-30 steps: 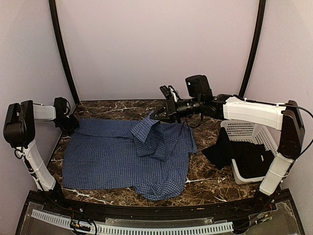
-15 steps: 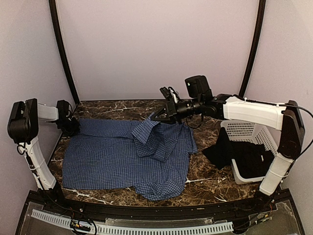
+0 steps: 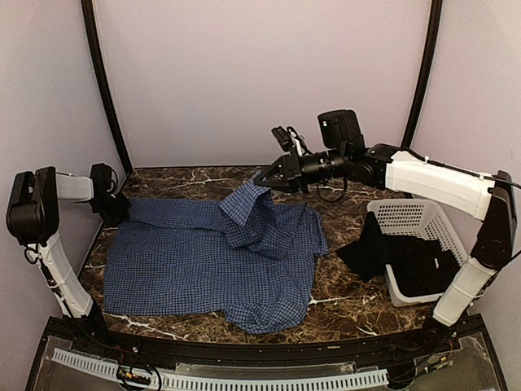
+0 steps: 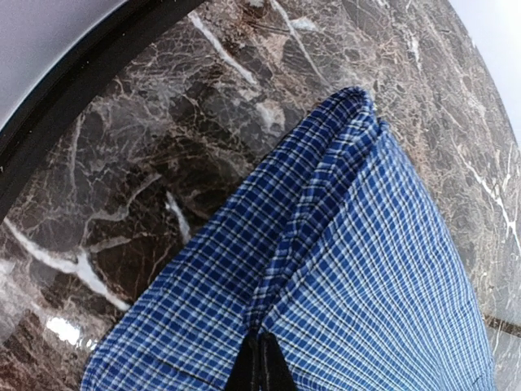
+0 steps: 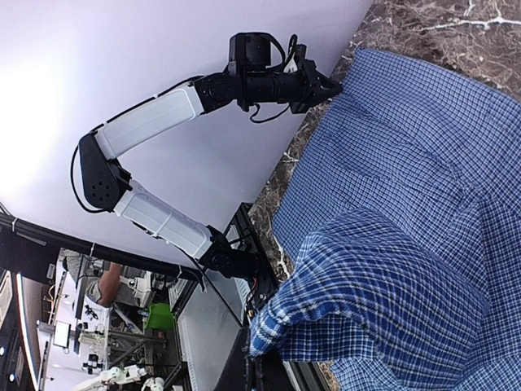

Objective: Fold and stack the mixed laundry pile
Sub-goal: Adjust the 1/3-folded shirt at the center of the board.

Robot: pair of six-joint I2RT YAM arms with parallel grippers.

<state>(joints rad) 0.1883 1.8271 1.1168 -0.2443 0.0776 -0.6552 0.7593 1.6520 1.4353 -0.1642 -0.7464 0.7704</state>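
While left fingers point(image 4: 242, 378) and right fingers point(image 3: 273, 173) pinch it, the blue-checked shirt point(image 3: 187, 261) lies mostly spread.

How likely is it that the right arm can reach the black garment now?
Probably not yet: the right hand is shut on a lifted fold of the checked shirt. The black garment hangs uncovered over the basket rim, beside that arm.

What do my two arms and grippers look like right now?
Both arms match: the left arm and right arm have smooth white shell links joined by chunky black joints. The left gripper and right gripper are black with slim tapering fingers. A boxy black camera block sits on the right wrist, and a thin black cable loops beneath it. No markings are readable.
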